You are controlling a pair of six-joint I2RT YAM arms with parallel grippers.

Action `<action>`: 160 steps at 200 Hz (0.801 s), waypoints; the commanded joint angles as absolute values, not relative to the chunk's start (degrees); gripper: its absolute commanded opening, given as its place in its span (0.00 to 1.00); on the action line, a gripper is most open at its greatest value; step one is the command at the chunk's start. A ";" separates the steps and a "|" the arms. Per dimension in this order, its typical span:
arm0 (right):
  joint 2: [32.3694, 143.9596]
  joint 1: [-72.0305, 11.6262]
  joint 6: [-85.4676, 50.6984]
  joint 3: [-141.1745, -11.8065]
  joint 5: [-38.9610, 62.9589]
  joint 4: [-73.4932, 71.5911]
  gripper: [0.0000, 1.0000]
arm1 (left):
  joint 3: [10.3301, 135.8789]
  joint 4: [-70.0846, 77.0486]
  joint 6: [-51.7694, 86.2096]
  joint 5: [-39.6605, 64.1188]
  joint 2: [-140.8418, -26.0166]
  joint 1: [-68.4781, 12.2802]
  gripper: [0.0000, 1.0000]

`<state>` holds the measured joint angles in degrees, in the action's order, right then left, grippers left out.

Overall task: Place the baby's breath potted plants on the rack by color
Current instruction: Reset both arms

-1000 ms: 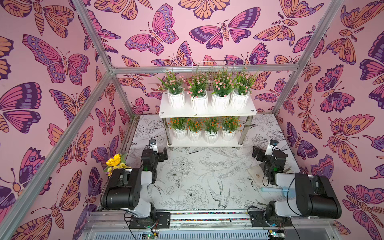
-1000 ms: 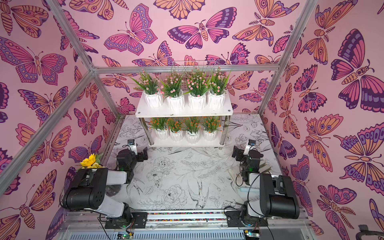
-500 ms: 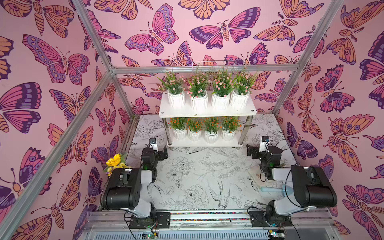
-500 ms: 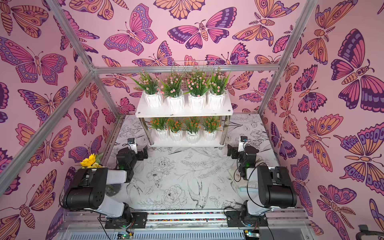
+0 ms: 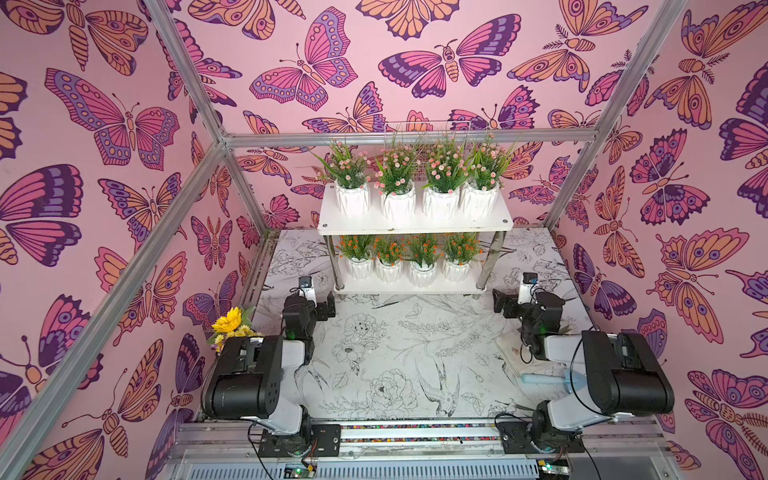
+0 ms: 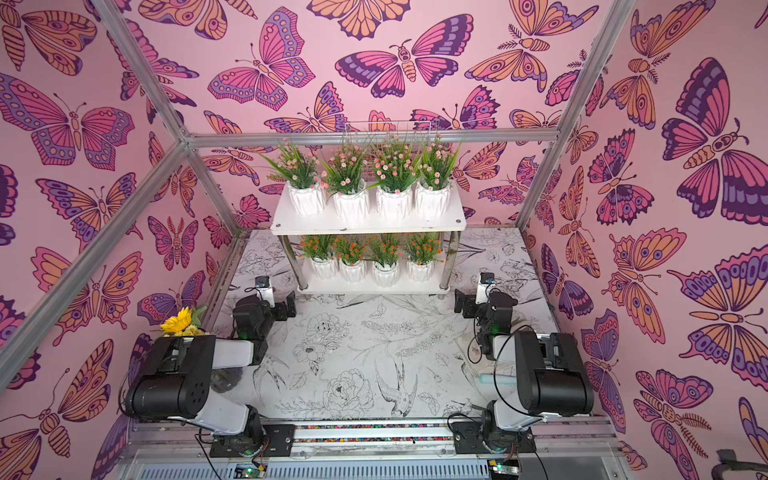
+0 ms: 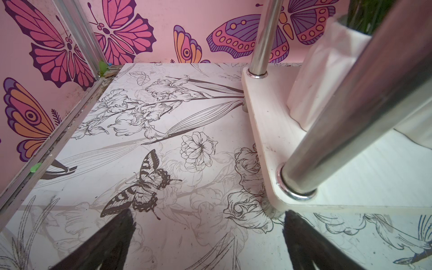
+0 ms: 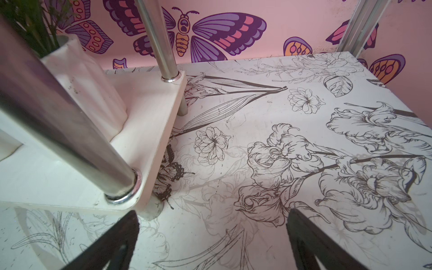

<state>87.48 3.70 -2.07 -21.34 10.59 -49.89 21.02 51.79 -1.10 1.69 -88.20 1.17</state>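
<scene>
The rack (image 5: pixel 415 226) (image 6: pixel 365 226) stands at the back of the table in both top views. Its upper board carries several baby's breath potted plants with pink flowers (image 5: pixel 398 183), its lower board several with orange flowers (image 5: pixel 422 259), all upright in white ribbed pots. My left gripper (image 5: pixel 328 305) (image 7: pixel 208 215) hovers open and empty just in front of the rack's left front leg (image 7: pixel 350 117). My right gripper (image 5: pixel 500 301) (image 8: pixel 212 215) is open and empty by the right front leg (image 8: pixel 70 131). An end pot (image 7: pixel 322 77) (image 8: pixel 86 79) shows in each wrist view.
A yellow sunflower bouquet (image 5: pixel 228 322) stands at the left wall behind my left arm. A white wire basket (image 5: pixel 424 129) sits behind the rack. A pale blue object (image 5: pixel 540 379) and a white flat pad (image 5: pixel 511 349) lie under my right arm.
My right gripper has shifted a little to the left, toward the rack's right front leg, staying open. The left arm and all the pots have not moved.
</scene>
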 commanded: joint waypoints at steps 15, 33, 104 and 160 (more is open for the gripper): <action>86.92 3.40 -1.23 -22.06 11.34 -49.56 0.99 | 19.83 53.90 -3.40 6.03 -88.29 1.24 1.00; 86.92 3.43 -1.28 -22.06 11.34 -49.56 0.99 | 19.95 53.49 -3.34 6.06 -88.24 1.30 1.00; 86.92 3.43 -1.23 -22.06 11.36 -49.55 0.99 | 19.92 53.70 -3.34 6.06 -88.25 1.23 1.00; 87.01 3.39 -1.23 -22.06 11.38 -49.48 0.99 | 19.86 53.70 -3.43 6.02 -88.31 1.26 1.00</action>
<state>87.48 3.66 -2.04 -21.34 10.59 -49.87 20.73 52.66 -2.57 5.15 -88.20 1.17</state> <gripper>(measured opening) 0.990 0.999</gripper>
